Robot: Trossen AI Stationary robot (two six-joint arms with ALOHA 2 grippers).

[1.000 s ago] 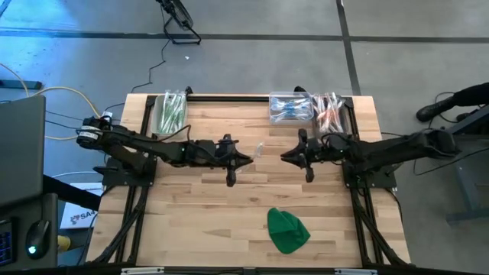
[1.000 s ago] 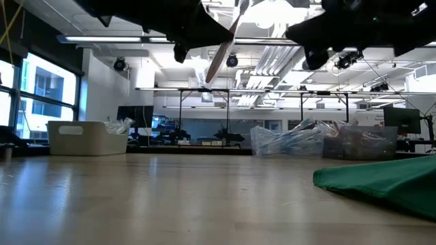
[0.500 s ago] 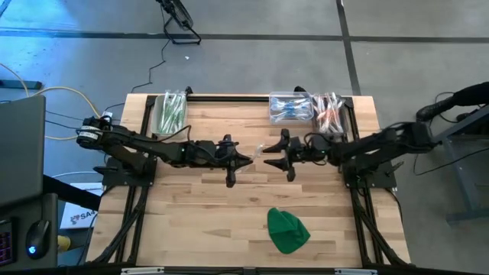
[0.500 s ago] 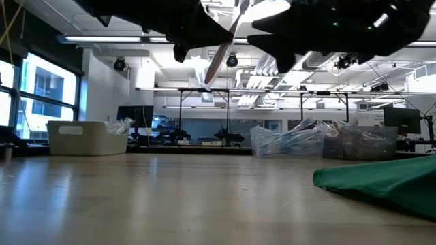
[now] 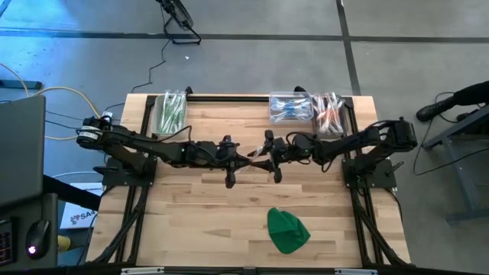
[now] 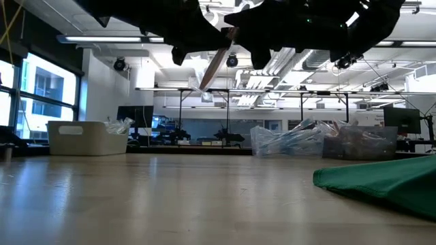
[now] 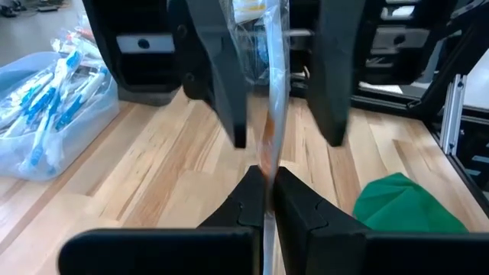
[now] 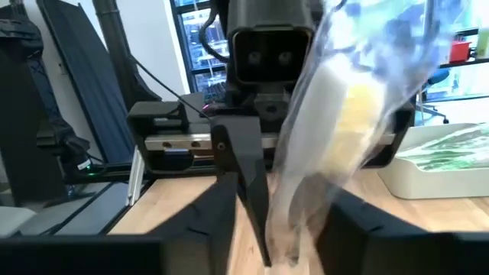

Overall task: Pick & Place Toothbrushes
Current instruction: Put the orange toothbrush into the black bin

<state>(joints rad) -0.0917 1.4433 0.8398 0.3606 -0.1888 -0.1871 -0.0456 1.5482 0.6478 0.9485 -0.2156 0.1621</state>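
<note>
While your two arms meet over the middle of the table, the left gripper (image 5: 243, 160) has its fingers pinched together on a wrapped toothbrush (image 5: 254, 156), holding it well above the wood. From the left wrist view you can see the two dark fingertips (image 7: 252, 200) pressed against the clear wrapper, with the toothbrush (image 7: 273, 92) running away from them as a pale stick with an orange streak. Your right gripper (image 5: 267, 156) has reached in from the other side, and its fingers stand apart on either side of the far end of that same toothbrush; in the left wrist view its two fingers (image 7: 226, 72) flank the stick with a visible gap on each side, so you cannot call it a grip. The right wrist view shows the wrapped toothbrush (image 8: 348, 114) close up between the right arm's own fingers (image 8: 244, 183), with the left gripper's body straight behind it. In the low view the toothbrush (image 6: 216, 61) hangs tilted below the two dark grippers, clear of the tabletop. At the back edge of the table (image 5: 199, 214) you have three bins: one (image 5: 170, 109) with green-accented toothbrushes on the left, one (image 5: 290, 108) with blue ones, and one (image 5: 330, 108) with orange ones just beside it. A green cloth (image 5: 287, 230) lies near the front edge, apart from everything else.
</note>
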